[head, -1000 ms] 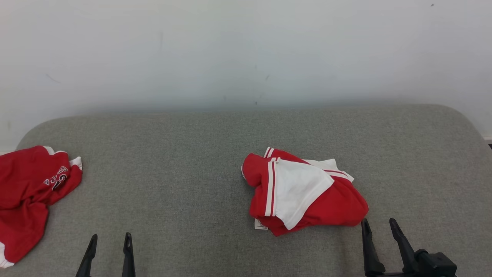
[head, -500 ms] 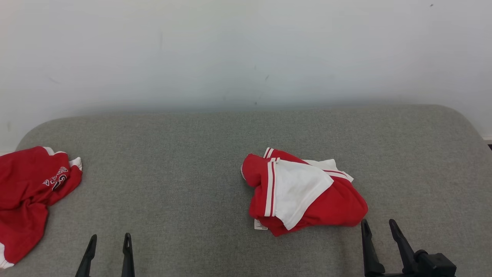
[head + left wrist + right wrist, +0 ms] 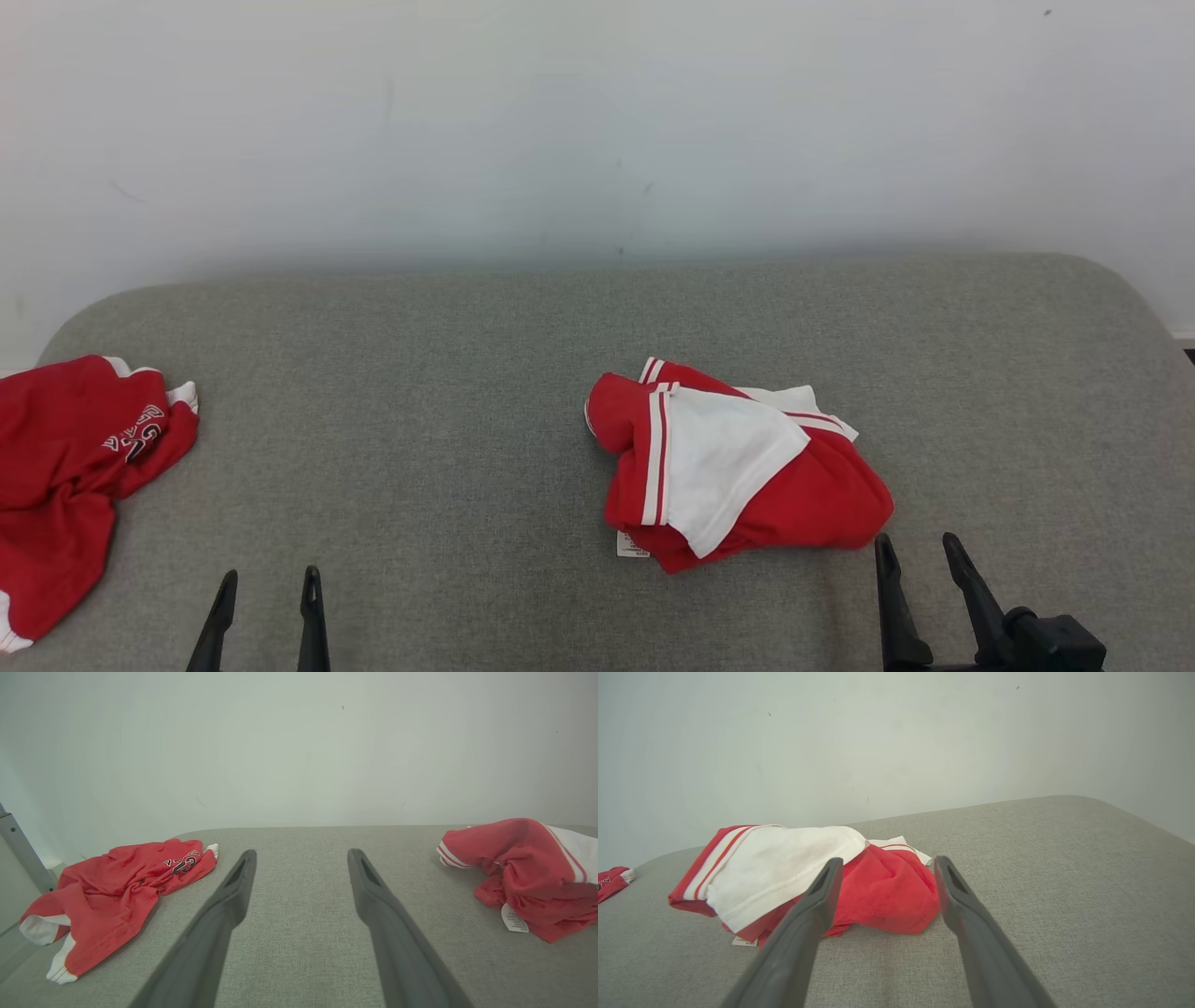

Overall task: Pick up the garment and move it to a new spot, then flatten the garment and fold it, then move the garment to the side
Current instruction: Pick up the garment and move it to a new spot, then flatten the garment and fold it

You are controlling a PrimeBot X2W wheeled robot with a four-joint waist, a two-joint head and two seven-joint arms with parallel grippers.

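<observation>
A crumpled red and white garment (image 3: 738, 467) lies in a heap right of the middle of the grey padded surface (image 3: 420, 420), a small white label sticking out at its near edge. My right gripper (image 3: 915, 539) stands open just in front of the heap's near right corner, not touching it. In the right wrist view the garment (image 3: 784, 872) lies just beyond the open right gripper (image 3: 888, 861). My left gripper (image 3: 269, 574) is open and empty at the lower left. The left wrist view has the garment (image 3: 523, 872) far right of the open left gripper (image 3: 301, 854).
A second red garment (image 3: 65, 467) with lettering lies crumpled at the left edge, also seen as the second garment (image 3: 117, 882) in the left wrist view. A pale wall (image 3: 597, 121) rises behind the surface. A metal post (image 3: 18, 849) stands at far left.
</observation>
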